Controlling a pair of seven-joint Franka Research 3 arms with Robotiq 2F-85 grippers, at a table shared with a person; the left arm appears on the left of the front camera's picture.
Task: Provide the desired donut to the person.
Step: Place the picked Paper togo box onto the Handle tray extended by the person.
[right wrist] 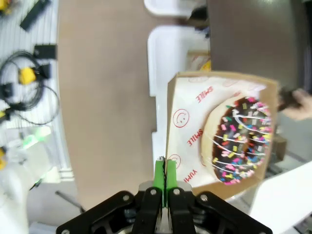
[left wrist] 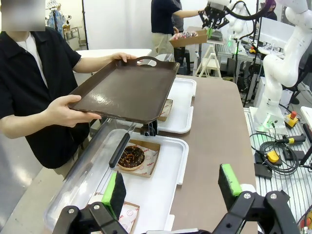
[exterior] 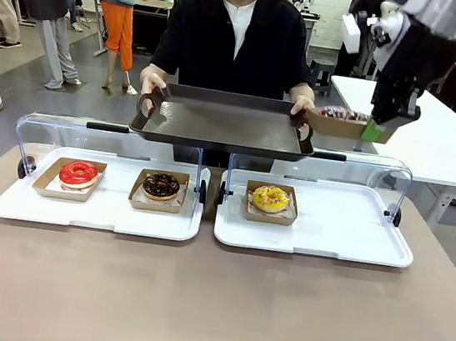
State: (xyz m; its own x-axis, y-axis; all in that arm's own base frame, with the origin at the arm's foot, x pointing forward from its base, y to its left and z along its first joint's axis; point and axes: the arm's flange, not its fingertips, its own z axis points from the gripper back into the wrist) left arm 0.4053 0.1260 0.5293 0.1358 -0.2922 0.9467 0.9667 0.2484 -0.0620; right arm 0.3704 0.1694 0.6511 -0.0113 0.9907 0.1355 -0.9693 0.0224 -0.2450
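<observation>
Counter [exterior: 210, 303] runs across my near side. Person [exterior: 228, 44] stands behind brown tray [exterior: 221, 123], holding it level by both end handles. Below brown tray, on counter: two white trays [exterior: 104, 215] with red, chocolate and yellow donuts in cartons. My right hand [exterior: 374, 131] raised at brown tray's right end, pads pinched tight on carton [exterior: 335, 124] edge. Sprinkled donut [exterior: 342, 112] sits inside carton, just beside brown tray. My left hand [left wrist: 171, 187] spread wide, gripping nothing, raised off to the left of brown tray.

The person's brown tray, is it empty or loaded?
Empty: the tray is bare; the boxed sprinkled donut hangs beside it, held by the right gripper.
</observation>
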